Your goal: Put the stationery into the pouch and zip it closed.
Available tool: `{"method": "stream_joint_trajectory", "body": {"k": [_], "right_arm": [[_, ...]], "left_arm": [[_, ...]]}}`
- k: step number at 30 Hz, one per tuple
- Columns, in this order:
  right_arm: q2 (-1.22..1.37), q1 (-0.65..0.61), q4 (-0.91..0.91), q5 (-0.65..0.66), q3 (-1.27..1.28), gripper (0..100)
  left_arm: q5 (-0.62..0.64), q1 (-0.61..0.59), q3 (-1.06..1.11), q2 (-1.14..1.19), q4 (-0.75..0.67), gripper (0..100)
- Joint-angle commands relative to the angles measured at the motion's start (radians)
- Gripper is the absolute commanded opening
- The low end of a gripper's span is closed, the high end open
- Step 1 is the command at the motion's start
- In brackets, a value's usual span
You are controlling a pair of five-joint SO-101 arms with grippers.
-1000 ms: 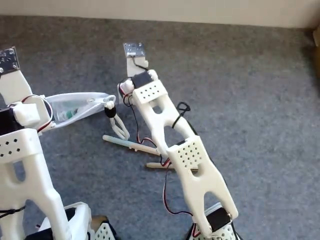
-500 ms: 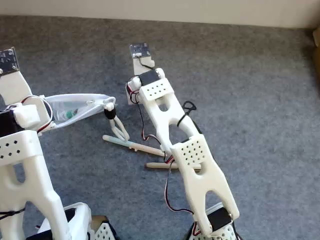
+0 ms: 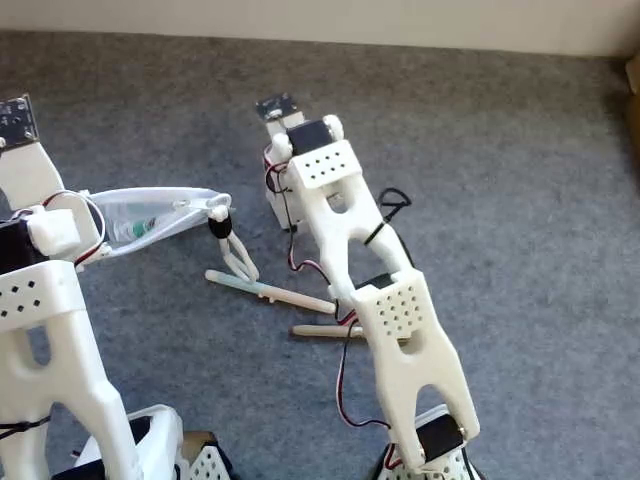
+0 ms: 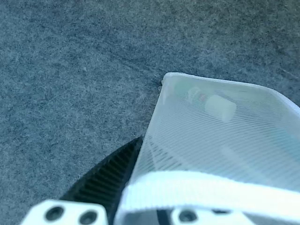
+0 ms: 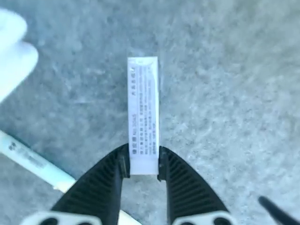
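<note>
A translucent mesh pouch (image 3: 165, 215) hangs at the left, and my left gripper (image 3: 88, 232) is shut on its near end. In the left wrist view the pouch (image 4: 220, 131) shows small items inside, beside my black finger (image 4: 105, 176). Its zip pull with a looped cord (image 3: 236, 256) hangs at the mouth. My right gripper (image 5: 143, 157) is shut on a white printed item (image 5: 143, 110), held above the carpet. The right arm's wrist (image 3: 320, 165) is right of the pouch mouth. A pale blue pen (image 3: 268, 290) and a beige pencil (image 3: 325, 331) lie on the carpet.
Grey carpet (image 3: 500, 180) covers the whole work surface, with open room to the right and far side. A pale wall edge (image 3: 400, 20) runs along the back. The right arm's cables (image 3: 300, 265) hang over the pen and pencil.
The right arm's wrist has shifted to the right and a little farther back, away from the pouch mouth. The left arm and the pouch have kept still.
</note>
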Motion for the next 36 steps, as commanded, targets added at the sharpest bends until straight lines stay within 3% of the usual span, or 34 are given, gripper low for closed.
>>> {"method": "stream_joint_trajectory", "body": {"k": [1,5,14,25,31,36], "right_arm": [[-0.093,-0.002,0.027,0.046,-0.004,6.2],[-0.094,-0.012,0.025,0.046,-0.004,14.6],[-0.079,-0.027,-0.116,-0.046,-0.002,14.6],[0.110,-0.058,-0.165,-0.044,-0.045,14.5],[0.110,-0.056,-0.163,0.003,-0.054,1.0],[0.085,-0.058,-0.058,0.066,-0.088,0.5]], "left_arm": [[0.008,0.008,0.027,0.022,-0.020,1],[0.008,0.008,0.028,0.022,-0.020,1],[0.008,0.008,0.030,0.022,-0.020,1],[0.008,0.008,0.030,0.022,-0.020,1],[0.008,0.008,0.030,0.022,-0.020,1],[0.008,0.008,0.030,0.022,-0.020,1]]}}
